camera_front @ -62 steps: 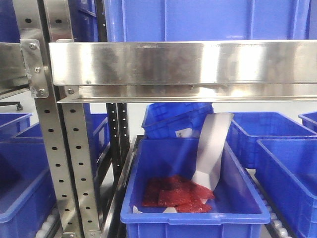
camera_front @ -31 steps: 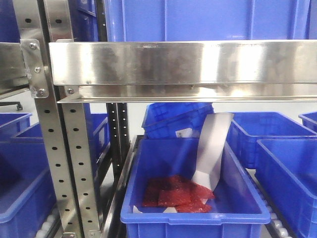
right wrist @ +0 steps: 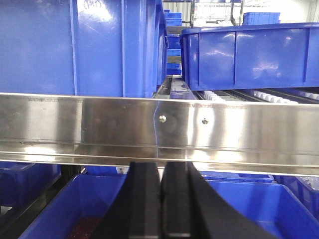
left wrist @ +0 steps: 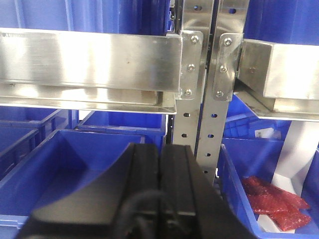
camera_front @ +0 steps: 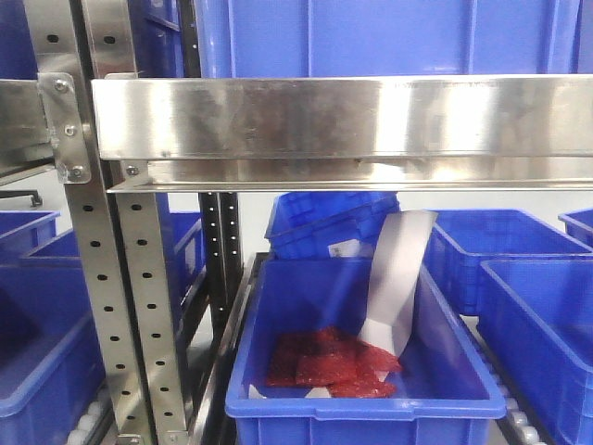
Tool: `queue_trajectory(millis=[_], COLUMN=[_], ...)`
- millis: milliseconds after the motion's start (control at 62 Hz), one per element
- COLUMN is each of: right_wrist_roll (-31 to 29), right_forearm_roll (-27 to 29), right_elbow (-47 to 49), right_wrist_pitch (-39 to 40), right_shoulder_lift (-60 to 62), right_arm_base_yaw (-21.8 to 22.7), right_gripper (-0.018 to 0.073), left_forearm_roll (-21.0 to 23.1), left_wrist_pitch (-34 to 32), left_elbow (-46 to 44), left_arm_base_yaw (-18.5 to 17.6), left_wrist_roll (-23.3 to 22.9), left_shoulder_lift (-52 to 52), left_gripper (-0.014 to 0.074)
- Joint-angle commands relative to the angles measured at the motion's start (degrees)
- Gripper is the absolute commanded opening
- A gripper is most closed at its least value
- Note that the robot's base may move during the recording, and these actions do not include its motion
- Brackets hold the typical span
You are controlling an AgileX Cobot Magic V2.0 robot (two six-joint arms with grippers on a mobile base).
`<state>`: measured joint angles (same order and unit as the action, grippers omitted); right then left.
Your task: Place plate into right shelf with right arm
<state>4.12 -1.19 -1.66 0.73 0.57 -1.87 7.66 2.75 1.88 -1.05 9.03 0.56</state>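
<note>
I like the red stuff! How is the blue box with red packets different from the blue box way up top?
The lower crate sits under the steel rail; the top crate sits above it. The lower crate shows red packets and a white sheet inside; the top crate's inside is hidden. Both are blue plastic.

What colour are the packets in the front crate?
Red packets in the blue crate; clearest in the front view.
</note>
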Motion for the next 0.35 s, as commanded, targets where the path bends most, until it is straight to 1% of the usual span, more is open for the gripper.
queue_trajectory(millis=[0, 339], right_wrist_roll=[0.09, 0.09], right_forearm_roll=[-0.42, -0.42], right_elbow=[0.88, 0.88], right_wrist_pitch=[5.65, 5.65], right_shoulder_lift=[1.11, 1.11], right_arm_base_yaw=[0.43, 0.43], right_gripper=[0.0055, 0.0055], left_forearm_roll=[0.47, 0.47], left_wrist_pitch=[-5.16, -5.16], left_elbow=[0.59, 0.59], left_arm_base_yaw=[-0.11, -0.11], left_wrist_roll=[-0.40, -0.40], left_shoulder_lift=[0.59, 0.59], left_gripper=[-0.0128, -0.0128])
